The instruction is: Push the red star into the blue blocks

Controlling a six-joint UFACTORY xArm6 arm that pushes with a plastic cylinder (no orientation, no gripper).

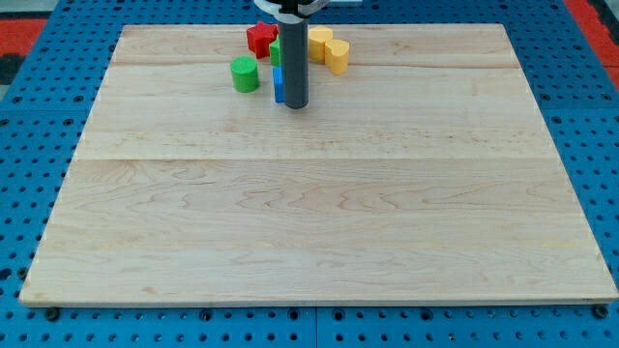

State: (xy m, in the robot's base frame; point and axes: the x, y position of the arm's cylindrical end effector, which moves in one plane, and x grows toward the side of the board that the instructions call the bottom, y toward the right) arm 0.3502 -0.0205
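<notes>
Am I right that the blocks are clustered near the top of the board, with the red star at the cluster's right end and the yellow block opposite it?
Not quite: in the camera view the red star sits at the cluster's left end, and the yellow block is at the right end. The cluster is indeed near the top of the board, with my tip just below it, beside a blue block.

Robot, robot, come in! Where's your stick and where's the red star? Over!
My tip down near the view's top, right against the blue block. Red star up-left of it, untouched. Green cylinder left, yellow block right. Another green block partly hidden behind rod.
</notes>
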